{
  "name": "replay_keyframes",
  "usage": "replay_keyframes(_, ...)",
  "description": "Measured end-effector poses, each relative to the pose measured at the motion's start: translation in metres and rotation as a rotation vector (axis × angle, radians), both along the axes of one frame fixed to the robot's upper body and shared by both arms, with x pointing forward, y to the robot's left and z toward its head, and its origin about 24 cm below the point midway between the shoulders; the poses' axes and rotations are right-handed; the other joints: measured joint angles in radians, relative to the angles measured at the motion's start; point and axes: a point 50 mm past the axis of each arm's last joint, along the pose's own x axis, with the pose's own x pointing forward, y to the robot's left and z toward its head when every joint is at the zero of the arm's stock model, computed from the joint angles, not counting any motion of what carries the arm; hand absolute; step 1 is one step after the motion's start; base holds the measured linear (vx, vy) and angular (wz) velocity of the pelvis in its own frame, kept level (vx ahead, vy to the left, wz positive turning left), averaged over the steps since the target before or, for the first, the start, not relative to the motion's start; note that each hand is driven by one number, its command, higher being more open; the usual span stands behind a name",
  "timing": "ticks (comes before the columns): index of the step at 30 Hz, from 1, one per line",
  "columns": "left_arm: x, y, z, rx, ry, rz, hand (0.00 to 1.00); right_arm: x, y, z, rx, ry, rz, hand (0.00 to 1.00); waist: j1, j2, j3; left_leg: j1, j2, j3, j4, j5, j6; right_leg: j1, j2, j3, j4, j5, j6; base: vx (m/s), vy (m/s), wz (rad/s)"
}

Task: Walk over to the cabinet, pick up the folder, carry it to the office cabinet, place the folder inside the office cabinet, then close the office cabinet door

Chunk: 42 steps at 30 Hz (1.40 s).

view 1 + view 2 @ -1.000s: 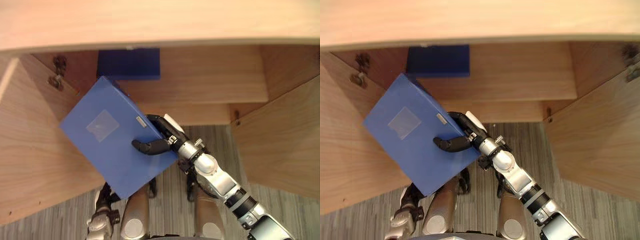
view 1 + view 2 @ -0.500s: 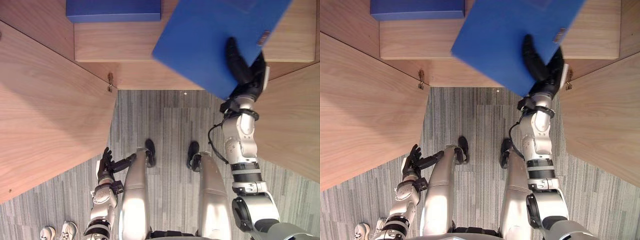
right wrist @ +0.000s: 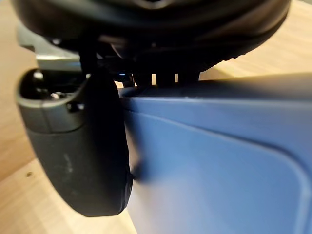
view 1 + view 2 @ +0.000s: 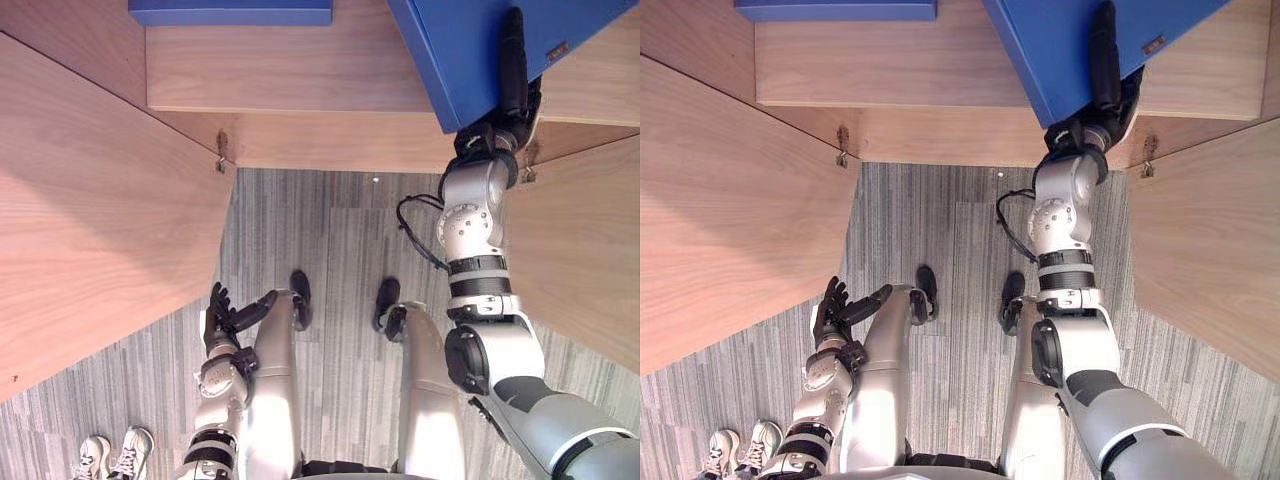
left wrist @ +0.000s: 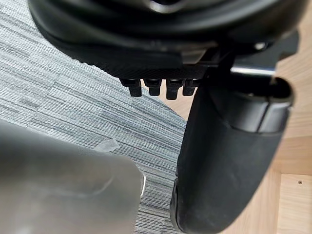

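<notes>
A blue folder is held up at the top right, over the wooden shelf of the open office cabinet. My right hand is shut on its lower corner, thumb lying across the blue face and fingers behind; the right wrist view shows the thumb pressed on the folder. A second blue folder lies on the shelf at the top left. My left hand hangs low at my side with fingers straight, holding nothing.
The left cabinet door and the right cabinet door stand open on either side. Grey striped carpet lies between them. A person's shoes show at the bottom left.
My right arm has carried the folder further up and right, deeper over the shelf, so less of it shows. The left hand stays low at my side.
</notes>
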Motion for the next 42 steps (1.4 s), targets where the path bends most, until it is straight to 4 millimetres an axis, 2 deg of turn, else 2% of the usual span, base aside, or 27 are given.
replay_keyframes(4, 0.000, 0.000, -0.001, -0.016, 0.001, 0.014, 1.00, 0.002, 0.008, 0.013, 0.019, -0.036, 0.048, 1.00, -0.003, 0.001, -0.001, 0.004, -0.002, 0.001, -0.007, 0.003, -0.001, 0.005, -0.004, -0.004, -0.006, 0.002, -0.002, -0.01, -0.008, 0.01)
replay_keyframes(13, -0.004, -0.002, -0.010, -0.025, 0.048, 0.018, 1.00, 0.005, 0.038, 0.030, -0.104, -0.105, 0.163, 1.00, -0.015, -0.001, -0.014, 0.067, -0.008, 0.016, -0.086, 0.030, -0.003, 0.065, -0.007, -0.015, -0.083, 0.031, -0.009, -0.01, -0.028, 0.01)
replay_keyframes(17, -0.003, -0.003, -0.012, -0.041, 0.053, 0.025, 1.00, 0.010, 0.040, 0.022, -0.086, -0.066, 0.187, 1.00, -0.016, -0.001, -0.014, 0.090, -0.006, 0.025, -0.103, 0.032, -0.003, 0.090, -0.007, -0.019, -0.110, 0.042, -0.008, 0.00, -0.009, -0.02)
replay_keyframes(20, -0.003, -0.004, -0.012, -0.041, 0.054, 0.023, 1.00, 0.013, 0.044, 0.017, -0.147, -0.042, 0.211, 1.00, -0.020, -0.001, -0.018, 0.092, -0.004, 0.040, -0.117, 0.037, 0.000, 0.090, -0.006, -0.018, -0.132, 0.059, -0.006, -0.01, -0.004, -0.11)
replay_keyframes(21, -0.003, -0.004, -0.012, -0.040, 0.055, 0.019, 1.00, 0.014, 0.045, 0.015, -0.200, -0.031, 0.224, 0.00, -0.022, -0.001, -0.018, 0.093, -0.004, 0.044, -0.118, 0.037, 0.001, 0.090, -0.006, -0.016, -0.135, 0.062, -0.005, -0.02, -0.007, -0.08)
replay_keyframes(25, -0.003, -0.004, -0.013, -0.031, 0.053, -0.003, 1.00, 0.018, 0.046, 0.007, -0.446, 0.008, 0.242, 0.00, -0.027, -0.001, -0.018, 0.095, -0.004, 0.047, -0.120, 0.038, 0.002, 0.092, -0.006, -0.013, -0.139, 0.066, -0.003, -0.03, -0.019, -0.02)
replay_keyframes(32, -0.007, -0.003, -0.019, -0.016, 0.076, -0.048, 1.00, 0.020, 0.046, -0.018, -1.081, 0.083, 0.233, 0.00, -0.039, -0.002, -0.034, 0.097, -0.004, 0.048, -0.134, 0.043, 0.003, 0.096, -0.004, -0.017, -0.161, 0.073, -0.003, -0.03, -0.034, 0.00)
replay_keyframes(35, -0.008, -0.002, -0.020, -0.007, 0.082, -0.058, 1.00, 0.022, 0.044, -0.027, -1.250, 0.130, 0.200, 0.00, -0.040, -0.002, -0.035, 0.093, -0.004, 0.046, -0.139, 0.044, 0.003, 0.096, -0.004, -0.022, -0.164, 0.074, -0.004, -0.01, -0.039, 0.02)
replay_keyframes(38, -0.008, -0.001, -0.022, 0.000, 0.094, -0.063, 1.00, 0.023, 0.039, -0.027, -1.361, 0.150, 0.142, 0.00, -0.037, -0.002, -0.035, 0.086, -0.004, 0.039, -0.141, 0.045, 0.003, 0.095, -0.004, -0.030, -0.168, 0.074, -0.004, 0.01, -0.035, 0.05)
replay_keyframes(42, -0.009, 0.000, -0.023, 0.000, 0.100, -0.061, 1.00, 0.024, 0.033, -0.021, -1.392, 0.162, 0.090, 0.00, -0.027, -0.002, -0.035, 0.071, -0.008, 0.035, -0.144, 0.047, 0.001, 0.085, -0.006, -0.034, -0.171, 0.074, -0.004, 0.00, -0.023, 0.03)
